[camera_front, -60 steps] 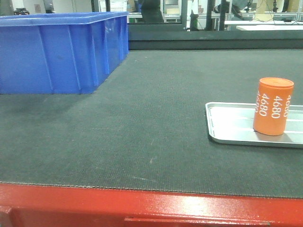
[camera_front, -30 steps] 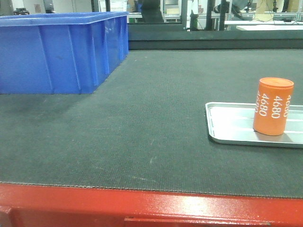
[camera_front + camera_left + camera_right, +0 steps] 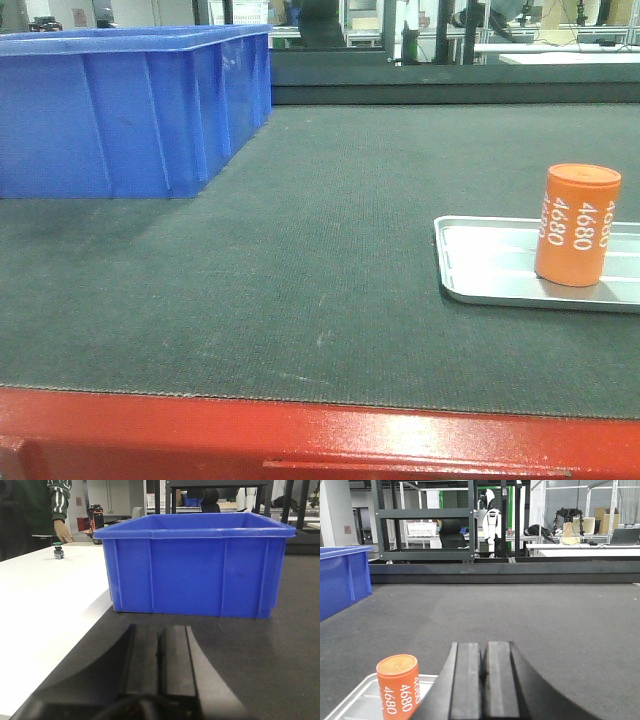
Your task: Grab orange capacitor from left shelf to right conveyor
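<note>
Orange capacitor [image 3: 397, 682] stands upright on silver tray [image 3: 355, 702], lower left of clenched, empty right pincer [image 3: 482, 672]; left pincer [image 3: 159, 652] clenched too.

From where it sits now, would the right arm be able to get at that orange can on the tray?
Probably yes: the orange capacitor stands just left of the shut right pincer, nothing between them.

The only writing I can read is on the orange capacitor [image 3: 576, 226]: white "4680", printed sideways and repeated around its side. From my right wrist camera I read the same "4680" on that capacitor [image 3: 398, 683], again repeated. Nothing else in front of me carries print I can make out.
</note>
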You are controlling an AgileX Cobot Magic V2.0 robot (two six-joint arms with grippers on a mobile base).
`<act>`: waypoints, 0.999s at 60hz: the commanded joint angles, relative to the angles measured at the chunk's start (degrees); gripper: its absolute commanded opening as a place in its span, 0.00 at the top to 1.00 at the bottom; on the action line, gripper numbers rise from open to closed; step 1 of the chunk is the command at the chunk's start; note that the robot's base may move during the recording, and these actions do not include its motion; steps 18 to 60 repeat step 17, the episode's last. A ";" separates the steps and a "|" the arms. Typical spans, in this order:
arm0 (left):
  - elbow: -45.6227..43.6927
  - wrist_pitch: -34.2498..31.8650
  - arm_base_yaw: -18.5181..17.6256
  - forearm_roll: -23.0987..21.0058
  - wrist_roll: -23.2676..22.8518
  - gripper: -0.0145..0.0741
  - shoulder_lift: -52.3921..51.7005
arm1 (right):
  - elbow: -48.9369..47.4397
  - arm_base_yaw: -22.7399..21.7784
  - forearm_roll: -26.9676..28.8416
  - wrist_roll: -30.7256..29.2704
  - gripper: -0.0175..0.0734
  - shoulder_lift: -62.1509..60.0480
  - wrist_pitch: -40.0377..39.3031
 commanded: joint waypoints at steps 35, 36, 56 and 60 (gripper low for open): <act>1.24 -4.84 -0.33 -0.24 -0.03 0.98 -0.55 | -1.17 0.07 -0.41 -0.66 0.75 -1.20 -5.40; 1.24 -4.84 -0.33 -0.24 -0.03 0.98 -0.55 | -1.17 0.07 -0.41 -0.66 0.75 -1.20 -5.40; 1.24 -4.84 -0.33 -0.24 -0.03 0.98 -0.55 | -1.17 0.07 -0.41 -0.66 0.75 -1.20 -5.40; 1.24 -4.84 -0.33 -0.24 -0.03 0.98 -0.55 | -1.17 0.07 -0.41 -0.66 0.75 -1.20 -5.40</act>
